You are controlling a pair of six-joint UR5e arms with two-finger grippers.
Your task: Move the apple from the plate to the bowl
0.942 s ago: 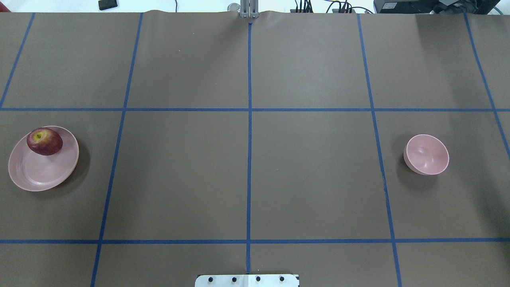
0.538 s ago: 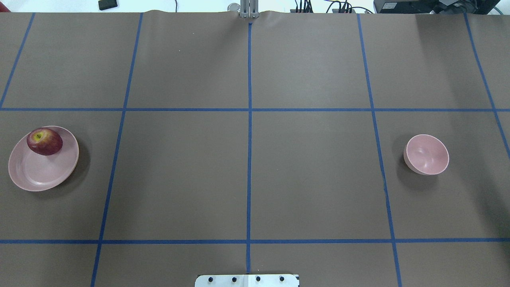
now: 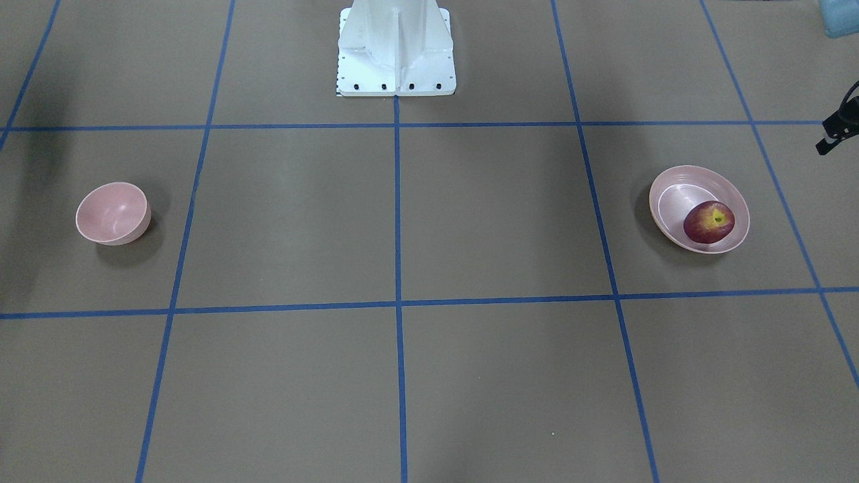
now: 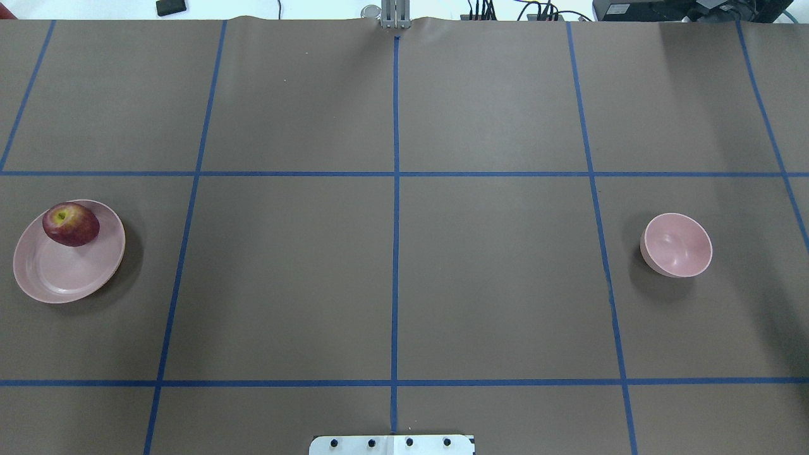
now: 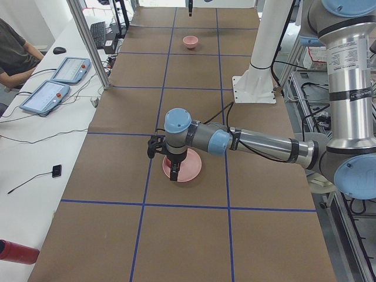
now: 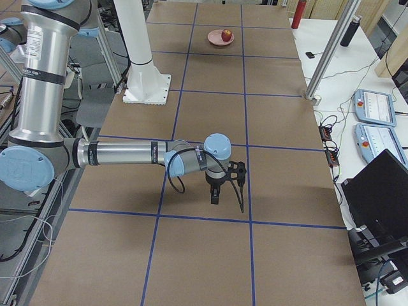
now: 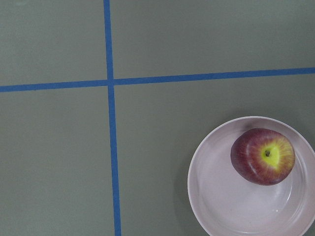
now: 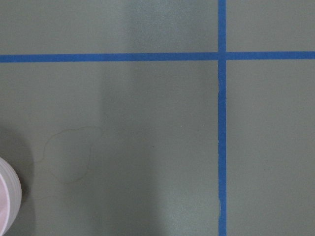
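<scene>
The dark-red apple (image 4: pixel 71 224) lies on the far part of the pale-pink plate (image 4: pixel 57 278) at the table's left; both also show in the left wrist view, the apple (image 7: pixel 263 156) on the plate (image 7: pixel 231 206). The small pink bowl (image 4: pixel 676 245) stands empty at the right, and its rim edge (image 8: pixel 7 201) shows in the right wrist view. My left gripper (image 5: pixel 173 174) hangs to the left of the plate. My right gripper (image 6: pixel 216 195) hangs to the right of the bowl. No fingers show in either wrist view, so I cannot tell whether either gripper is open or shut.
Brown table cover with a grid of blue tape lines (image 4: pixel 395 189). The white robot base plate (image 3: pixel 396 60) sits at the middle of the near edge. Operator tablets (image 5: pixel 50 82) and a seated person are beyond the far side of the table.
</scene>
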